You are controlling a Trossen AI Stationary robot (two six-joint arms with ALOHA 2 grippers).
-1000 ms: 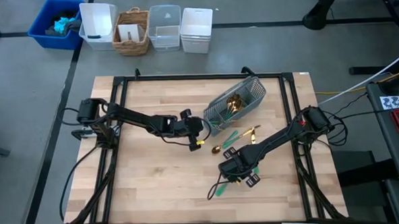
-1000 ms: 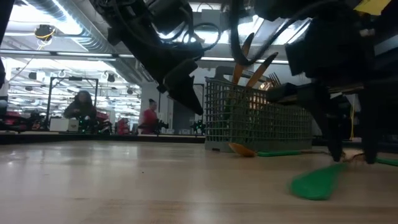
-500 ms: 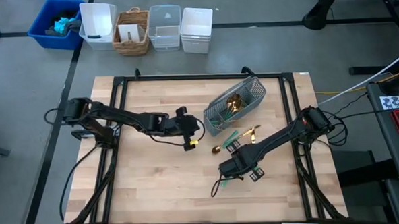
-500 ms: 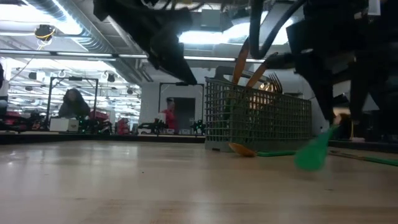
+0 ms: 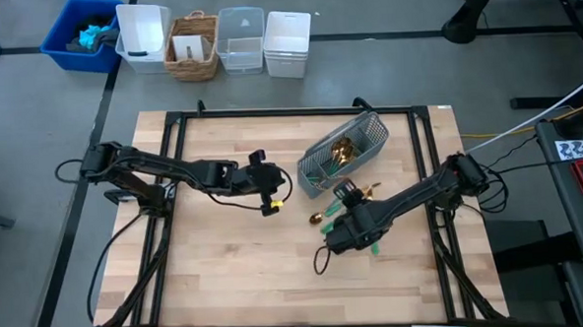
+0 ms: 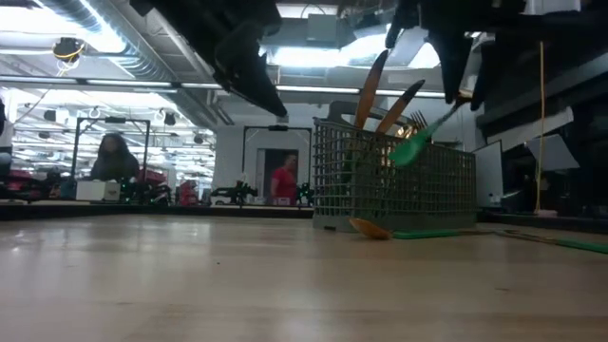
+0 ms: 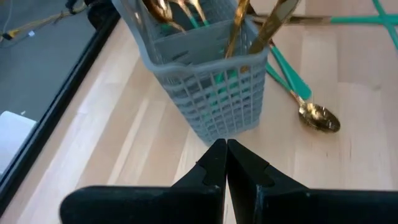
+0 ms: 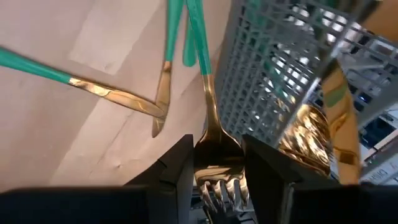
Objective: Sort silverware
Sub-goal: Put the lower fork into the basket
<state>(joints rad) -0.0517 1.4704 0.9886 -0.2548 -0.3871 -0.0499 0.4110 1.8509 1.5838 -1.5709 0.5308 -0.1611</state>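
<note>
A grey wire-mesh caddy stands at the table's far right with gold-headed silverware upright in it. Just near of it, my right gripper is shut on a gold fork whose teal handle hangs in the air. A gold spoon and two more teal-handled pieces lie flat on the wood beside the caddy. My left gripper hovers shut and empty left of the caddy. My right gripper pinches the fork's gold head, just behind the tines, between its two fingers. The fork runs along the fingers and its handle sticks out past their tips. The fingers slant down from above. The fork is lifted clear of the table and tilted, handle end lowest.
A black frame borders the wooden table. Beyond the far edge stands a row of bins: blue, white, a wicker basket, clear and white. People move in the room behind.
My right gripper has risen and tipped away from straight down, moving toward the caddy. The fork's handle end, which lay on the table, now hangs clear. My left gripper, still shut, has risen and drawn back toward the table's left edge.
</note>
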